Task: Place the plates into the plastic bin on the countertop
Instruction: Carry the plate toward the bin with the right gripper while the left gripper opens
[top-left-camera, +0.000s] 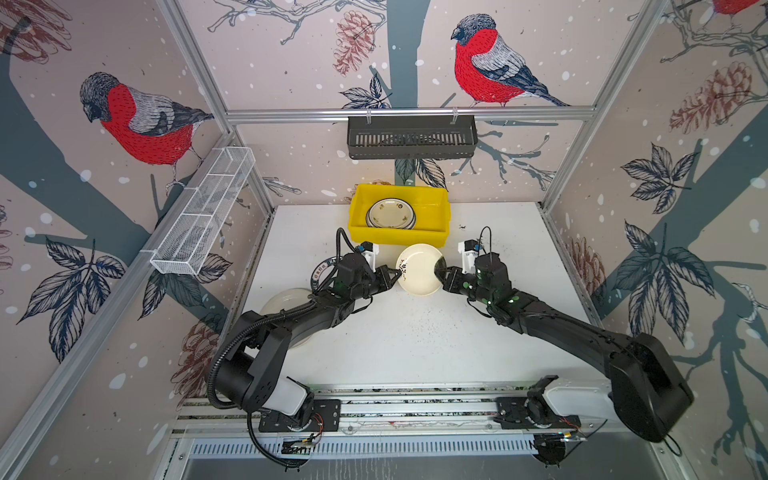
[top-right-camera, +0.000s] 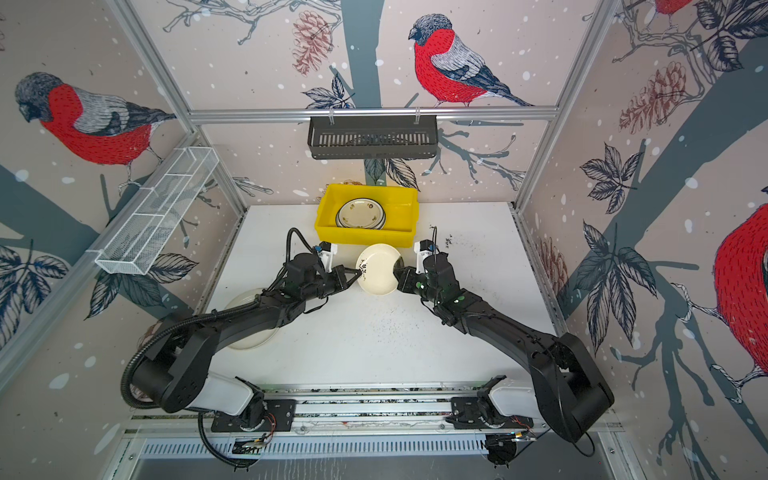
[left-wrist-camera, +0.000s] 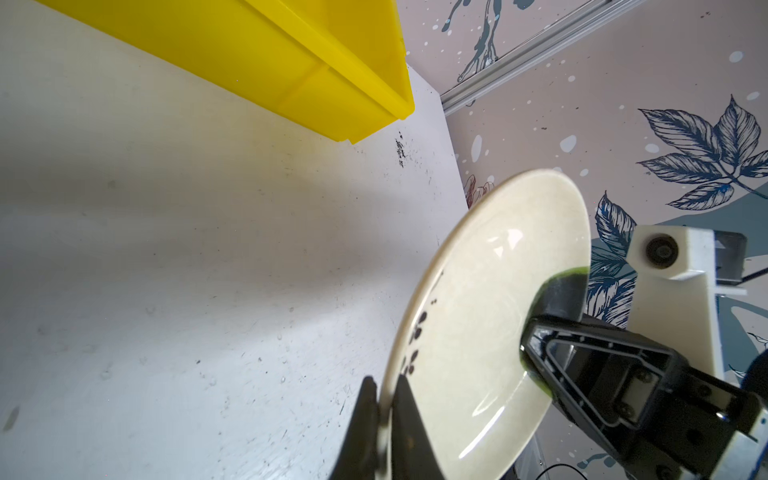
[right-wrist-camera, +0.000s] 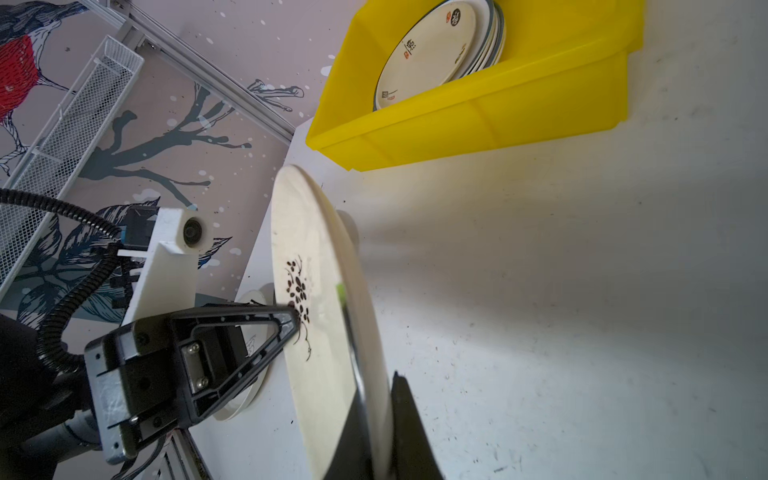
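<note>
A cream plate (top-left-camera: 419, 274) (top-right-camera: 380, 274) with a black motif hangs tilted above the countertop (top-left-camera: 415, 345), just in front of the yellow plastic bin (top-left-camera: 399, 239) (top-right-camera: 365, 237). My left gripper (top-left-camera: 398, 272) (left-wrist-camera: 384, 384) pinches its motif-side rim, and my right gripper (top-left-camera: 439, 266) (right-wrist-camera: 376, 388) is shut on the opposite rim. In the wrist views the plate (left-wrist-camera: 478, 316) (right-wrist-camera: 320, 353) stands on edge between each pair of fingers. Several stacked plates (top-left-camera: 390, 213) (right-wrist-camera: 432, 50) lie inside the bin. Two more plates (top-left-camera: 282, 301) rest on the counter, mostly hidden under my left arm.
A dark slotted basket (top-left-camera: 411, 137) hangs on the back wall above the bin. A white wire mesh tray (top-left-camera: 203, 212) is fixed to the left wall. Aluminium rails (top-left-camera: 415, 401) with both arm bases run along the front edge.
</note>
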